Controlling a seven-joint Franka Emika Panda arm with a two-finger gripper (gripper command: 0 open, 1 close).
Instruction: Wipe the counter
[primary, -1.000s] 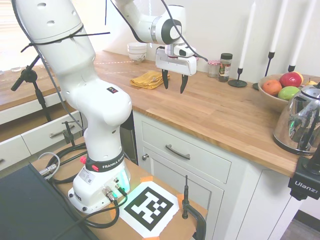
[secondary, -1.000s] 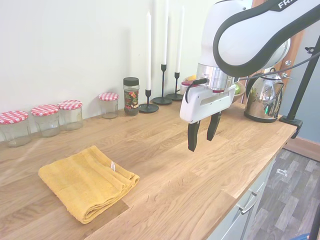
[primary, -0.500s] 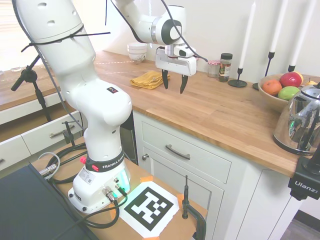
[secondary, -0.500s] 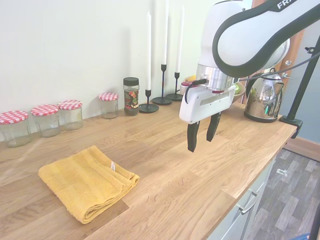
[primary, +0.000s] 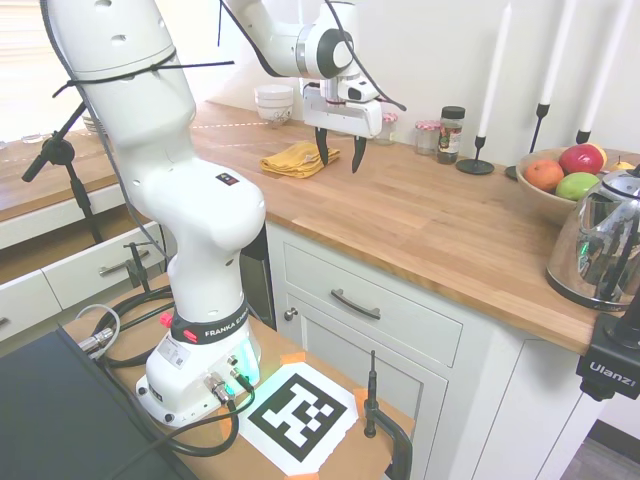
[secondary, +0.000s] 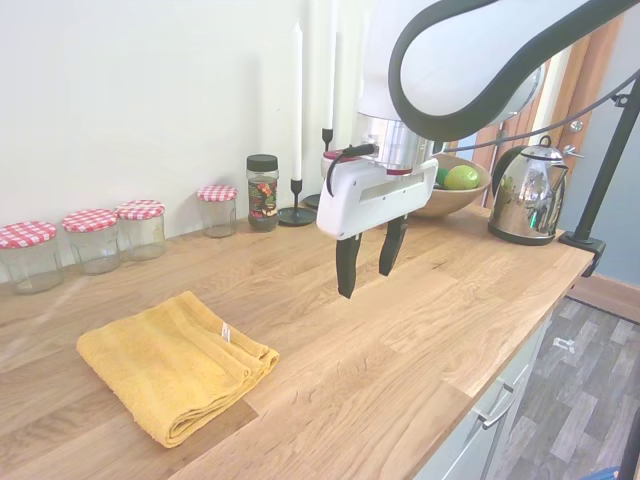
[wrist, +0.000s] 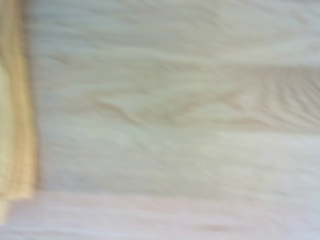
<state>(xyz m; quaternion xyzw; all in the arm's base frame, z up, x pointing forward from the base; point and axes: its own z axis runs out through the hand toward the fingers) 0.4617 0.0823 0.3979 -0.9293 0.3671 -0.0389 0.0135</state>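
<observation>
Now, left to right in my second exterior view:
Jars: four glass jars with red-checked lids (secondary: 95, 238), contents unclear.
Cloth: folded yellow towel (secondary: 170, 362) flat on the light-brown butcher-block wooden counter (secondary: 420, 330).
Gripper: black-fingered gripper (secondary: 368, 262), fingers parted, empty, above counter; towel lies to its left.
Bowl: wooden bowl (primary: 535, 195) holding fruit.

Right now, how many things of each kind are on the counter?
Checked-lid jars: 4
Spice jar: 1
Candles: 3
Fruit bowl: 1
Kettle: 1
Yellow cloth: 1
White bowl stack: 1
Total: 12
</observation>
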